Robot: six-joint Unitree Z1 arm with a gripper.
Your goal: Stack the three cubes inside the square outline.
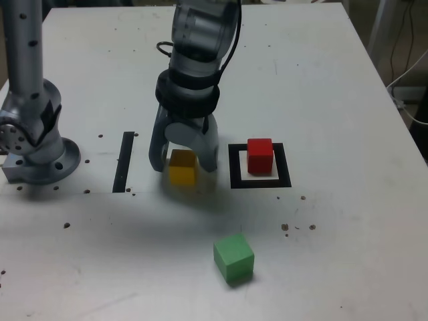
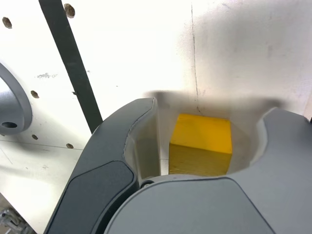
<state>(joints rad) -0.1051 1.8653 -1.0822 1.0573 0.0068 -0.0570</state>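
My jaws stand open, one on each side of the yellow cube [image 1: 182, 168], with a gap left on both sides of it; my gripper [image 1: 184, 164] is around the cube and, as far as I can see, not touching it. In the wrist view the cube sits between my two fingers [image 2: 139, 141], nearer to one than to the other, and I hold nothing.

The yellow cube rests on the white table [image 1: 321, 87], between the black strip [image 1: 124, 162] on the exterior view's left and the square outline [image 1: 283, 165] on its right. The red cube [image 1: 260, 156] is at the square outline, over its white interior and overlapping the far edge as the exterior view shows it. The green cube [image 1: 234, 257] sits well apart from both, nearer the exterior view's bottom edge, turned at an angle. No two cubes touch.

I can read no brand, label or writing on my fingers, the cubes or the table.
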